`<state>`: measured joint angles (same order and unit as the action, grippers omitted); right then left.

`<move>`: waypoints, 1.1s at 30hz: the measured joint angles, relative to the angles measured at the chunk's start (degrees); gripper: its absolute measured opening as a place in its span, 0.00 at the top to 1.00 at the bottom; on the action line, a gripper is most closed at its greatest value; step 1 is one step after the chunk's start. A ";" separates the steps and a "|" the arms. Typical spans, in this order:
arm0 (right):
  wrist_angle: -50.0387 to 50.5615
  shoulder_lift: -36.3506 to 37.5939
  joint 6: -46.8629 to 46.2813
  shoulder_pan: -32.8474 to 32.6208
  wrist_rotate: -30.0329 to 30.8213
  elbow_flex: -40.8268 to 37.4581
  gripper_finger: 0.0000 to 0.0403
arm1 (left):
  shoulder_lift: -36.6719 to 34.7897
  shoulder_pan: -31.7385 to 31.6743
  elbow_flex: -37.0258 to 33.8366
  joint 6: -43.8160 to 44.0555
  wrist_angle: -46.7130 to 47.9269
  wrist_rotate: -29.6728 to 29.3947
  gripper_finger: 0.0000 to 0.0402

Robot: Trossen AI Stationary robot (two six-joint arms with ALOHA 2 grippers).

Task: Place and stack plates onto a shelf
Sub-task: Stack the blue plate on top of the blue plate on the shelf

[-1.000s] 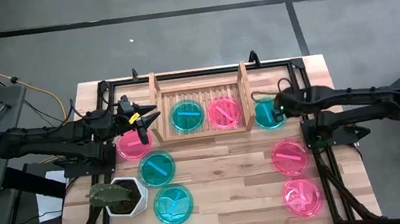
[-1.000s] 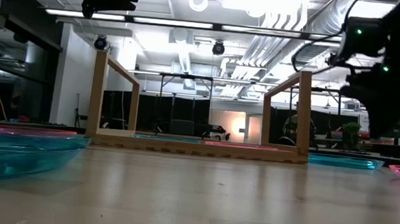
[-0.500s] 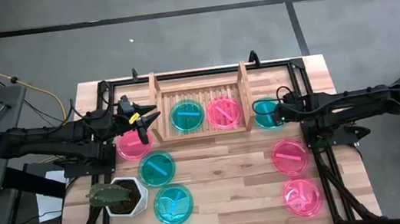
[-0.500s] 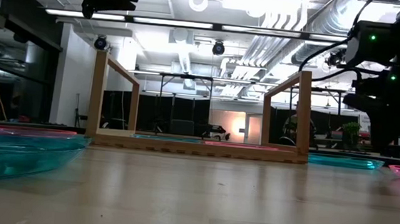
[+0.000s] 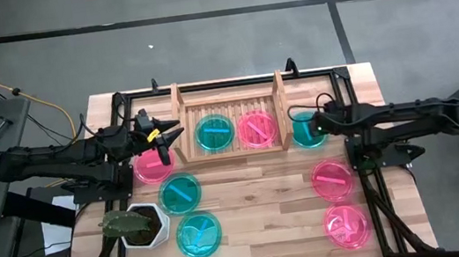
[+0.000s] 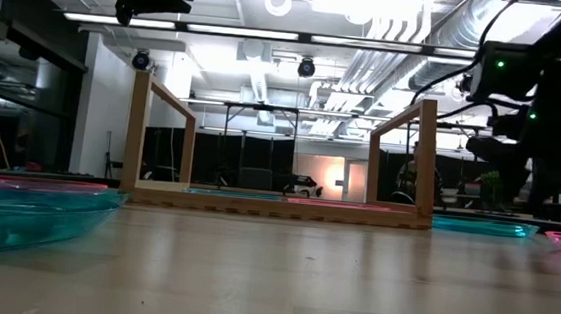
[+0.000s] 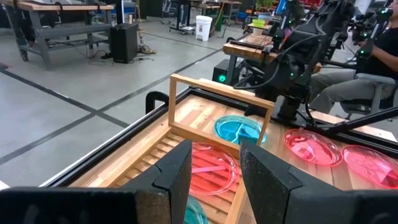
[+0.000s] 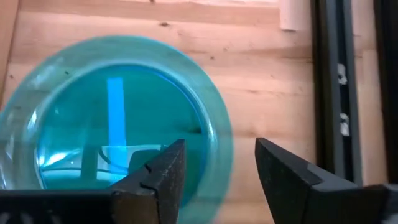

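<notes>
The wooden shelf [image 5: 232, 128] stands at the table's far middle, with a teal plate [image 5: 214, 133] and a pink plate [image 5: 257, 128] lying flat on its slats. Another teal plate [image 5: 302, 130] lies on the table just right of the shelf. My right gripper [image 8: 219, 144] hangs open above it, one finger over the plate's inside and one outside the rim [image 8: 219, 134]; I see no touch. My left gripper [image 5: 170, 138] waits open left of the shelf, above a pink plate [image 5: 151, 167].
More plates lie loose on the table: two teal [image 5: 179, 192] [image 5: 199, 234] at near left, two pink [image 5: 332, 180] [image 5: 346, 225] at near right. A white pot with a plant [image 5: 136, 227] stands at the near left. Black frame rails [image 5: 360, 164] run along the table's sides.
My right gripper opened while staying above the teal plate beside the shelf. The plate has stayed flat on the table.
</notes>
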<state>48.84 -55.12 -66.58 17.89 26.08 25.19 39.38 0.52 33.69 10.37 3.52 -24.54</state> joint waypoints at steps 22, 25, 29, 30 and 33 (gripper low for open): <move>-11.79 -8.26 16.10 12.16 -8.40 -1.97 0.59 | 0.00 0.01 0.00 -1.01 -0.41 0.01 0.68; -13.39 -8.24 17.36 12.92 -9.74 -3.41 0.59 | 0.00 -0.01 0.00 -1.00 -0.41 -0.01 0.68; -14.76 -8.09 18.16 13.35 -10.32 -4.53 0.63 | 0.00 0.01 0.00 -1.05 -0.39 -0.01 0.68; -14.75 -8.10 18.35 13.33 -10.01 -4.55 0.66 | 0.00 0.01 0.00 -1.05 -0.39 -0.01 0.68; -15.19 -8.10 18.61 13.31 -9.40 -4.61 0.77 | 0.00 -0.01 0.00 -1.03 -0.40 -0.01 0.68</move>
<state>33.65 -63.22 -47.97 31.20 16.69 20.58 39.38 0.51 33.69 9.34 3.13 -24.56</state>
